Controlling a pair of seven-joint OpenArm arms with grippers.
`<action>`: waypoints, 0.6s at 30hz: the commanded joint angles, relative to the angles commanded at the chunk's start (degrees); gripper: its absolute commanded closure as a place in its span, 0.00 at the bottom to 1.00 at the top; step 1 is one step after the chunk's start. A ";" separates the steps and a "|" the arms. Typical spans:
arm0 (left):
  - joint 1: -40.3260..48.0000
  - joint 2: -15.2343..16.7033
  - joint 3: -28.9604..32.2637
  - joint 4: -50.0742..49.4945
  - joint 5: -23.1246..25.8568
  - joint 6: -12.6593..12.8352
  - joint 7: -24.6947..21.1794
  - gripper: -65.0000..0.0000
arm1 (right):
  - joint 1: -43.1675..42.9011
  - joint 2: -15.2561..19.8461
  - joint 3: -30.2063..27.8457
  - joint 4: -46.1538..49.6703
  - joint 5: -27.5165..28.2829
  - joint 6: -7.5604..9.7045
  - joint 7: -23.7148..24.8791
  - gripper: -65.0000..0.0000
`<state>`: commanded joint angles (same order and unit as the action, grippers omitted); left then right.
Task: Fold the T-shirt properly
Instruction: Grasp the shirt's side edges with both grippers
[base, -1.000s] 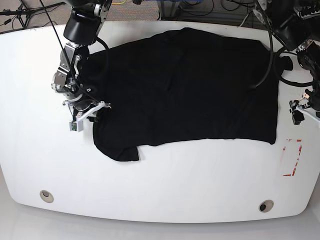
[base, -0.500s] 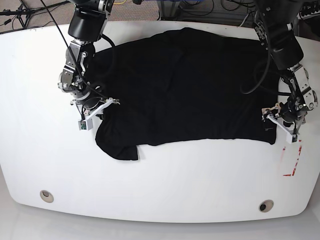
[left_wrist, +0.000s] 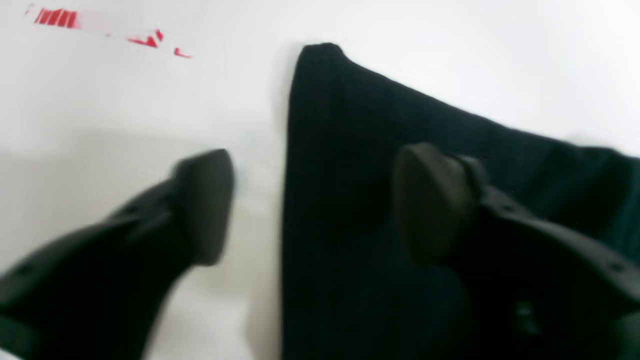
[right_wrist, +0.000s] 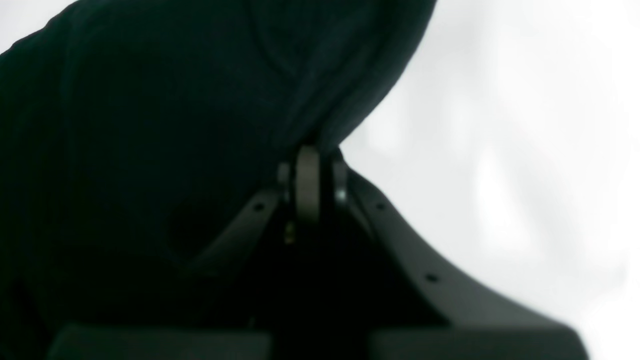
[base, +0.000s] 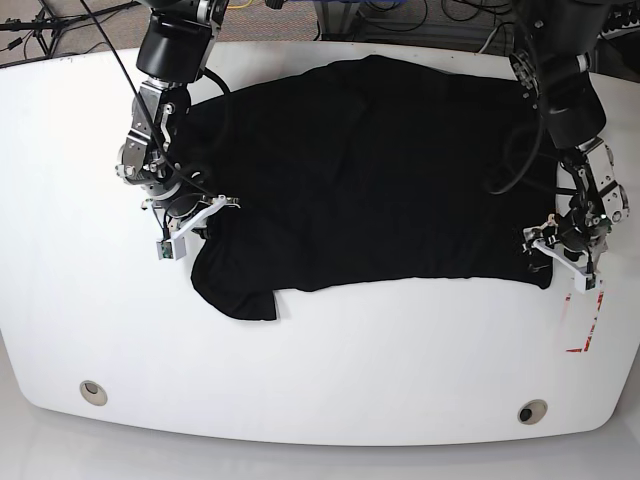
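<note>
- T-shirt (base: 370, 170) lies spread flat on the white table (base: 330, 360), black, one sleeve sticking out at its lower corner below the right gripper.
- Right gripper (right_wrist: 307, 165): fingers pinched together on a fold of the shirt's edge.
- Left gripper (left_wrist: 312, 200): fingers spread wide, straddling the shirt's corner edge; one finger (left_wrist: 205, 200) over table, the other over cloth.
- Red marking (base: 590, 320) on the table just beyond that corner.
</note>
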<state>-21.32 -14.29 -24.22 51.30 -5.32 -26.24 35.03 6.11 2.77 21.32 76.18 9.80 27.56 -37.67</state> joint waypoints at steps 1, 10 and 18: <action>0.00 0.70 0.53 0.00 0.00 -0.70 0.62 0.45 | 0.00 0.00 0.00 0.00 0.00 0.00 0.00 1.00; -0.26 1.49 0.62 0.09 -0.09 -4.31 4.22 0.48 | 0.00 0.00 0.00 0.35 0.00 0.00 0.00 1.00; -0.09 1.49 0.79 0.09 0.35 -3.96 4.22 1.00 | 0.00 0.00 -0.09 0.35 0.00 0.09 0.18 1.00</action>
<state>-21.41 -12.79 -23.43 51.38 -4.97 -30.20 39.25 6.11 2.77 21.23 76.53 9.80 27.65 -37.49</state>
